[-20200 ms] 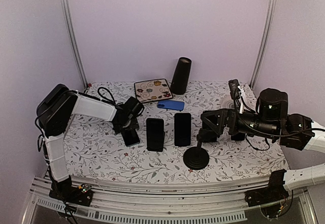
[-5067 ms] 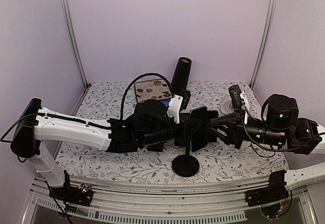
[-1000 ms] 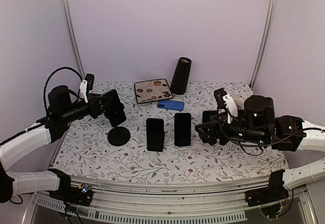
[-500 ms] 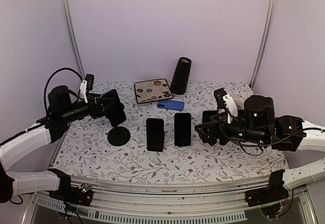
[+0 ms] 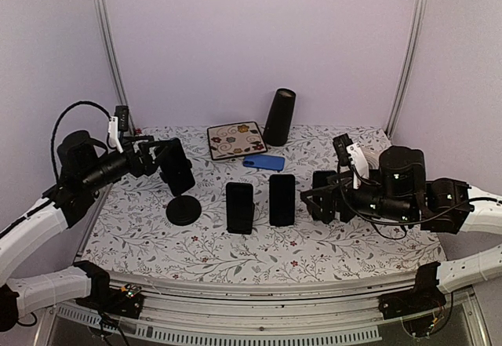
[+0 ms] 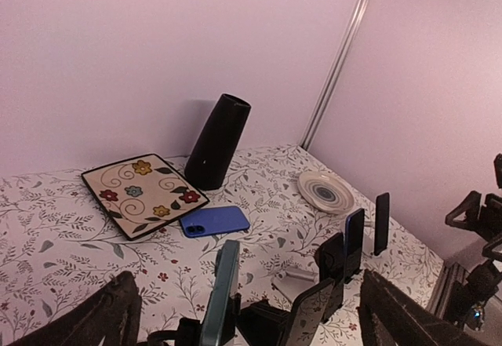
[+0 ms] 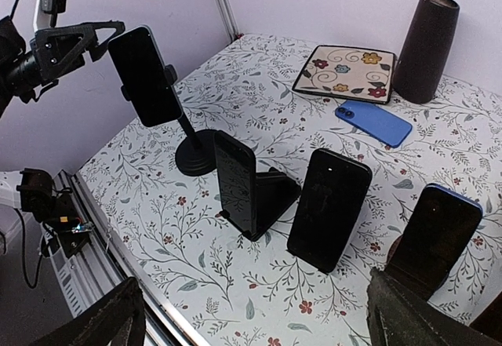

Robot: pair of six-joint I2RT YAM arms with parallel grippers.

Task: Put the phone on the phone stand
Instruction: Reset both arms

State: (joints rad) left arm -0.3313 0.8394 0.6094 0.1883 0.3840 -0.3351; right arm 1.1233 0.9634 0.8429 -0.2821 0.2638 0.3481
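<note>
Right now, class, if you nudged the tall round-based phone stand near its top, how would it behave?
The phone stand probably tips easily: a thin stem holds the phone high above a small round base. Pushed at the base, it would likely slide, not roll. It looks rigid.

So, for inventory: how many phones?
6 phones: one on the pole stand, two propped centrally, a blue one flat behind, two near the right gripper. Arms may hide more.

Phone (image 6: 225, 287) edge-on btwn spread fingers (image 6: 106, 316) — blue phone (image 6: 214, 221) behind.
</note>
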